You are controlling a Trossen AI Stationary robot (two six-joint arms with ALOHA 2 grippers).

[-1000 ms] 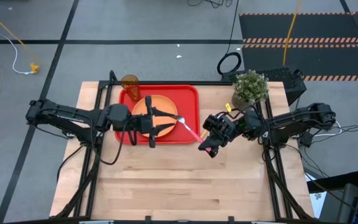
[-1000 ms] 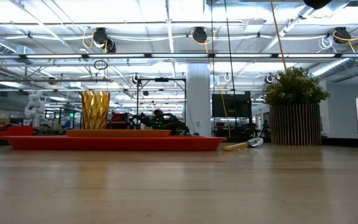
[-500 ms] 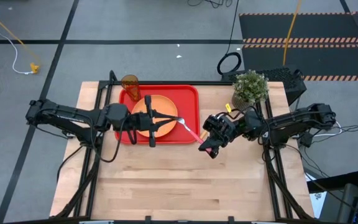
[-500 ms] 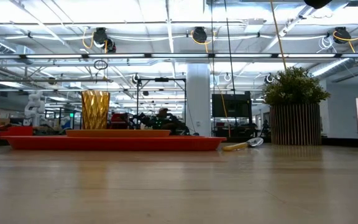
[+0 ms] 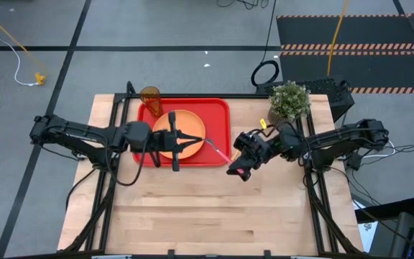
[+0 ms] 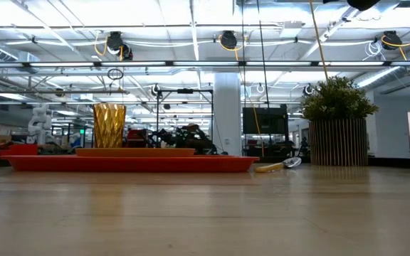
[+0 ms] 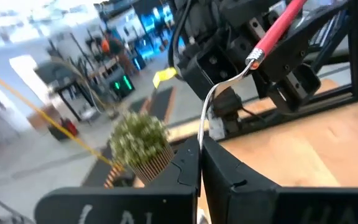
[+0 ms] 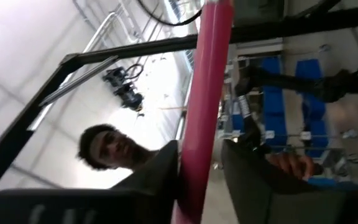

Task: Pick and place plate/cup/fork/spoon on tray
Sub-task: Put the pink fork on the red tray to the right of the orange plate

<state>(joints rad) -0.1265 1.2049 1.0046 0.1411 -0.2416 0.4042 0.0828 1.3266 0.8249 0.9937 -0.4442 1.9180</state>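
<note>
The fork (image 5: 220, 149) has its pink handle between the opening fingers of the right gripper (image 5: 240, 169), just off the tray's (image 5: 221, 108) right edge. For a clean placement, the tines should be carried further over the tray, lowered until the fork lies nearly flat, and only then released, so that it is not tipped off the rim or dropped across the plate (image 5: 192, 124). The fork's long axis is seen to run diagonally: the handle end is at the gripper, and the tines point toward the plate, reaching over the tray's right rim. The left gripper (image 5: 174, 142) hovers above the plate with the fork's metal end between its fingers, which are closed. The cup (image 5: 150, 95) stands at the tray's far left corner. The spoon (image 6: 277, 166) lies on the table beside the plant (image 5: 290, 100), yet to be moved
</note>
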